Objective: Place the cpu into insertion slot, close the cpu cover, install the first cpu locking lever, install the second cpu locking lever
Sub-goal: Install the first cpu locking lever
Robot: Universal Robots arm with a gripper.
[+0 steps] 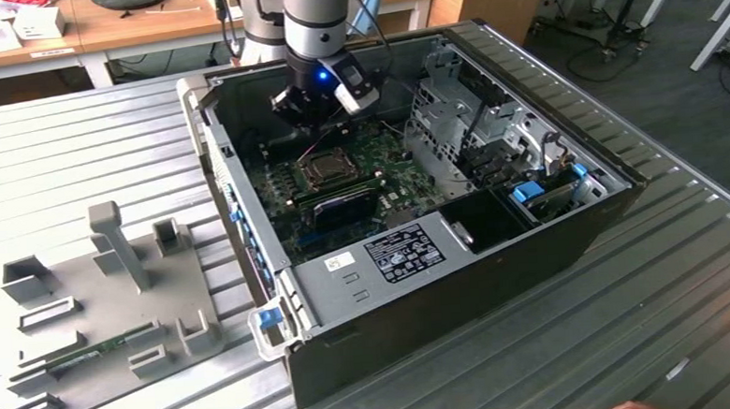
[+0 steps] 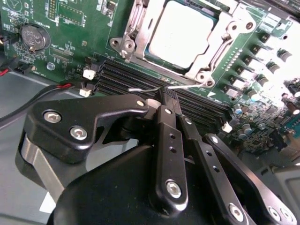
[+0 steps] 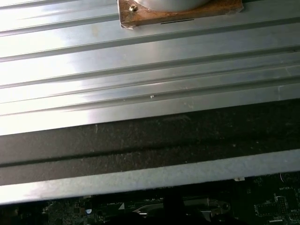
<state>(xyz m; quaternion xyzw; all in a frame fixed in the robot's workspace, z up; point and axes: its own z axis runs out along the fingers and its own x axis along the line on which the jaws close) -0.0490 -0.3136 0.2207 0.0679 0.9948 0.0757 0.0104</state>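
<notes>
Ribbed metal tabletop meets a dark case wall, with a strip of circuit board beyond.

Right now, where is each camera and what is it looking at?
Exterior view: off the arm, high up, looking down into the open case on the table; the arm and pincer show.
Second wrist view: on the arm, looking past the pincer, shut near a wire lever, at the cpu on the board.
First wrist view: on the arm, looking across the table and case to a strip of board; a dark shape there may be the pincer.
Shared: all three see the board.
</notes>
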